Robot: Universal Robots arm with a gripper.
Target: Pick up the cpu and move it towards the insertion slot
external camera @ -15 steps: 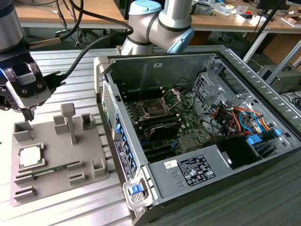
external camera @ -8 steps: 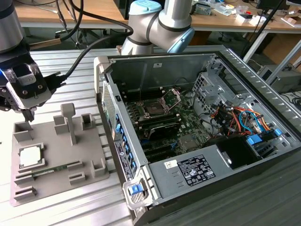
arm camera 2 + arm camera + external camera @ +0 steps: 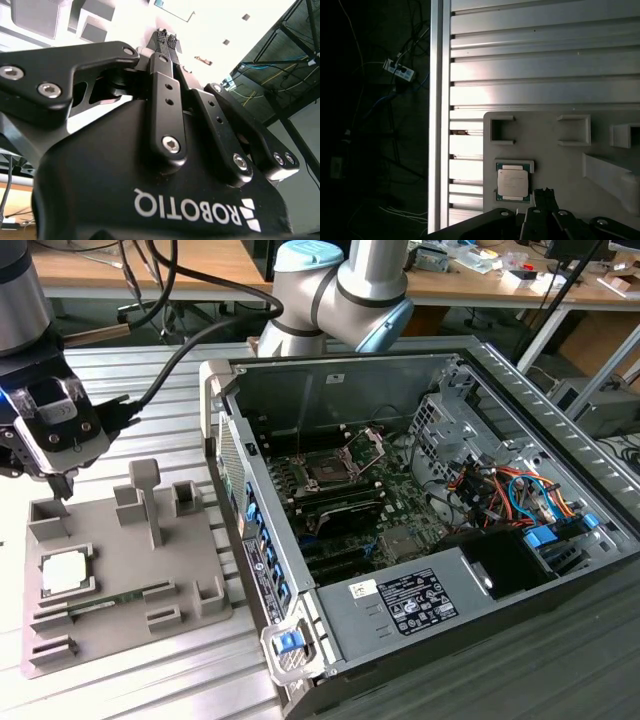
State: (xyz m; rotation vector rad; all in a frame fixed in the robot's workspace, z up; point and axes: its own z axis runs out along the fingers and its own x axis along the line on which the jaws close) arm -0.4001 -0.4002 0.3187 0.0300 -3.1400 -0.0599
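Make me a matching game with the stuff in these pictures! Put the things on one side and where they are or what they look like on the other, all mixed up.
Things:
1. cpu
2. insertion slot
3. gripper
4. cables

Descriptions:
A. on the board inside the open computer case
B. lying flat in the grey tray
C. orange and blue, toward the exterior view's right
D. shut, holding nothing, over the grey tray

Pairs: 1-B, 2-A, 3-D, 4-C
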